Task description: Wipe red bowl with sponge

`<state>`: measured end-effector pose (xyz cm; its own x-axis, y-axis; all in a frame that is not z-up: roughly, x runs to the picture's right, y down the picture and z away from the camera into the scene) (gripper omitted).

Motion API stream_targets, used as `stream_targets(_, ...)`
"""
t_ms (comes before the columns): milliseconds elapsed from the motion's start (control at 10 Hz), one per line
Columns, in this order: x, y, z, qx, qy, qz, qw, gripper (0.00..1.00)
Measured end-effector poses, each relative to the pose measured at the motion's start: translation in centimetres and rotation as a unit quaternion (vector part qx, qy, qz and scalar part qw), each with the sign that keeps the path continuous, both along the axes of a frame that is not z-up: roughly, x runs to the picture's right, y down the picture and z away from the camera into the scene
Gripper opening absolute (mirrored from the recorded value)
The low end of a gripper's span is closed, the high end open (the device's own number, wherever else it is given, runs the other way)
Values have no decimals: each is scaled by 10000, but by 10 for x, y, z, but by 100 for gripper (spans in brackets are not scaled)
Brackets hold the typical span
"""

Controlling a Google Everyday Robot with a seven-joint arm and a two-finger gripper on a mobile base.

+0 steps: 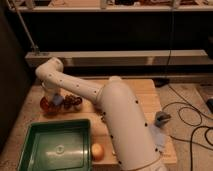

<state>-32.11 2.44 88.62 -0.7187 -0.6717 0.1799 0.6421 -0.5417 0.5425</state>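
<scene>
1. Green comes first. A big green tray [27,137] sits at the near left corner of the wooden table [145,92].
2. Behind the tray, close to the table's left edge, stands the red bowl [47,106]. It is small, round and shiny, and it does not touch the tray.
3. The gripper [53,95] hangs right over the red bowl and points down at it. It is shut, but I cannot tell if it is squeezing something.
4. The sponge [58,100] is a little pale blue block. It is at the tip of the gripper, by the bowl's right rim.
5. Just to the right of the bowl lies a dark red-brown lumpy bunch [73,101] on the wood. I cannot tell if it touches the bowl.
6. A small orange-yellow ball [97,151] lies just beside the tray's right wall, near the front edge of the table.
7. The fat white arm [125,125] comes up from the bottom middle and bends left across the table to the bowl.
8. On the right side of the table is a grey-blue lumpy thing [161,118]. Just in front of it lies a flat pale blue cloth [159,139].
9. Black cables [192,117] curl on the floor, off to the right of the table.
</scene>
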Motion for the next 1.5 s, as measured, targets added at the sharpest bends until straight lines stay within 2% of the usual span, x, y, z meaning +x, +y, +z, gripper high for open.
stream_targets(300, -20, -18, 7, 120, -3, 32, 9999, 0)
stream_targets(600, -48, -20, 4, 112, -154, 17, 9998, 0)
stream_targets(800, -65, -14, -4, 62, -334, -55, 9994, 0)
stream_targets(1100, -78, 6, -28, -105, -661, -182, 9976, 0)
stream_targets(1500, -62, 27, -43, -335, -785, -244, 9961, 0)
